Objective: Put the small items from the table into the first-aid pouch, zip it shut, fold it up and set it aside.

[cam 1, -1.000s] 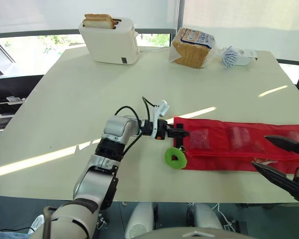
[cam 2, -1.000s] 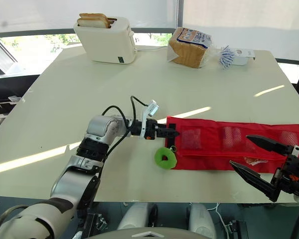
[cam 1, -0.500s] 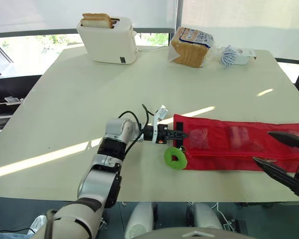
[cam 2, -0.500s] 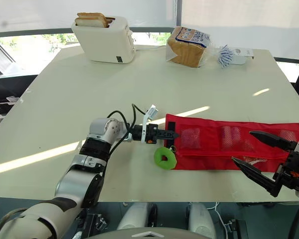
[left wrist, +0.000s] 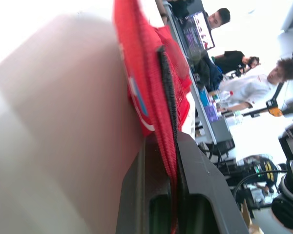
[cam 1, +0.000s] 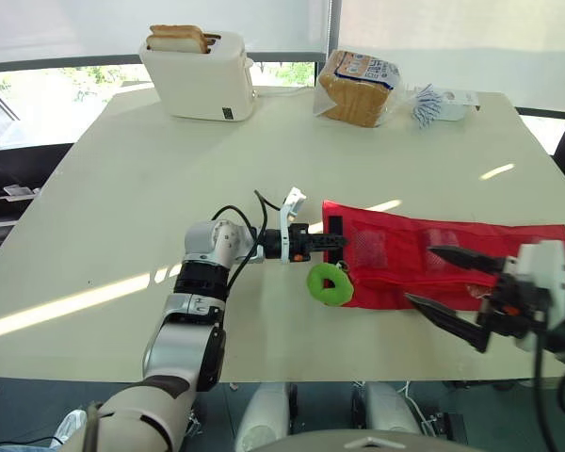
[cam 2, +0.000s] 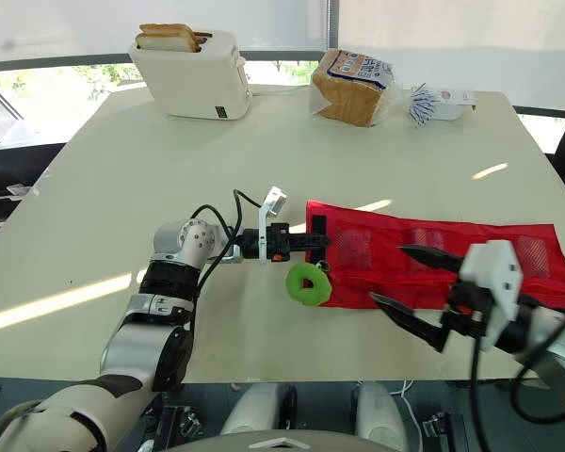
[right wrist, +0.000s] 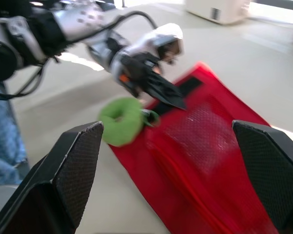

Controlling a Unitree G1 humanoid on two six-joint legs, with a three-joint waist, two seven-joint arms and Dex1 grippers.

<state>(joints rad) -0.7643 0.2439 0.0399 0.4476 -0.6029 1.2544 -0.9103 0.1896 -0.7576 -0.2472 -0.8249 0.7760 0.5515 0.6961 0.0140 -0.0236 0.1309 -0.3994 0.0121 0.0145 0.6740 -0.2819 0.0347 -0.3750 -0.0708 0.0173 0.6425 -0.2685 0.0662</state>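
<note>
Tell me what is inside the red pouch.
Through the mesh of the red pouch, pale lumps show in two pockets; what they are is unclear. Anything behind the solid cloth is hidden.

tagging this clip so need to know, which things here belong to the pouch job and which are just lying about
Job: red pouch, left gripper shut on its end, green ring beside that end, right gripper open over the pouch.
Lying about: toaster holding toast, bagged bread, blue-and-white packet beside it.
</note>
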